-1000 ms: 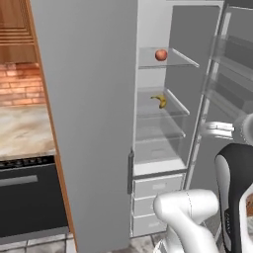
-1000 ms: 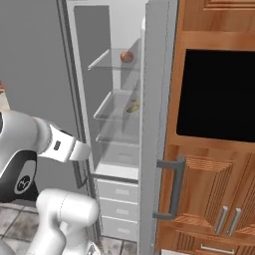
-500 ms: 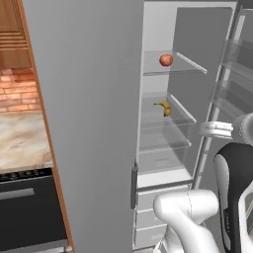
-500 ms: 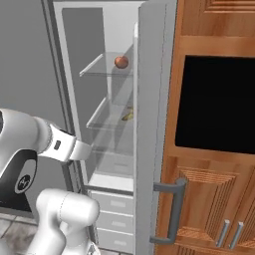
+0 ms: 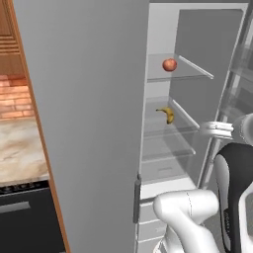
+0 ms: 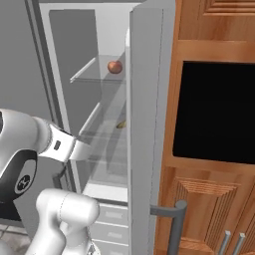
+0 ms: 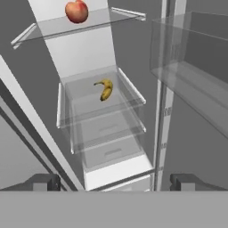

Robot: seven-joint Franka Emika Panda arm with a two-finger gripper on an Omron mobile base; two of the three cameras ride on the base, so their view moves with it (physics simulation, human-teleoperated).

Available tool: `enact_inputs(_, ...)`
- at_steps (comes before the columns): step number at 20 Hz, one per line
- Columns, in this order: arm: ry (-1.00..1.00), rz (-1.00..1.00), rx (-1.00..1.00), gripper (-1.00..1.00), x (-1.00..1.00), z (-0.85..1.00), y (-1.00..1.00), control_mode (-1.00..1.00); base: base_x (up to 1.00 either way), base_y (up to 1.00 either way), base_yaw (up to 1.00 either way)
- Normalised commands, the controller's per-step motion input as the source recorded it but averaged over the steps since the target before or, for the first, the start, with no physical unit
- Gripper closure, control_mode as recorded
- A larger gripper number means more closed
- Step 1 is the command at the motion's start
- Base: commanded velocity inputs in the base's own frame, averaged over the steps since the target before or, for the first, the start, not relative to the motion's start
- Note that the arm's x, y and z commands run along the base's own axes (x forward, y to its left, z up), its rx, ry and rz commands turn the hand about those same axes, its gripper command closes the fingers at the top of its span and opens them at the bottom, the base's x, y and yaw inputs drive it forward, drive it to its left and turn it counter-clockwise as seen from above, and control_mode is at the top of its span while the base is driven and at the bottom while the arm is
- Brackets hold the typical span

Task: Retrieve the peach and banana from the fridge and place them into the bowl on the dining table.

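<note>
The fridge (image 5: 89, 123) stands open. The peach (image 7: 76, 10) sits on the top glass shelf (image 7: 67, 26), upper left of the hand view; the banana (image 7: 105, 89) lies on the shelf below, near centre. The end effector (image 7: 115, 181), spread wide and empty, faces them from well apart.

Fingers (image 7: 44, 182) wide apart, empty
</note>
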Motion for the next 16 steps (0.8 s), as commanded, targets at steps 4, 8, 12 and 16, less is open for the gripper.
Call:
enact_inputs(4,0.00,0.00,0.00,-1.00,0.00,0.00,0.00,1.00,0.39,0.08,-0.04)
enact_inputs(8,0.00,-0.01,0.00,-1.00,0.29,0.00,0.06,-1.00,0.00,0.00,0.00)
enact_inputs(12,0.00,0.00,-0.02,-1.00,0.03,0.00,0.33,-1.00,0.00,0.00,0.00)
enact_inputs(16,0.00,0.02,-0.01,-1.00,0.06,0.02,0.14,-1.00,0.00,0.00,0.00)
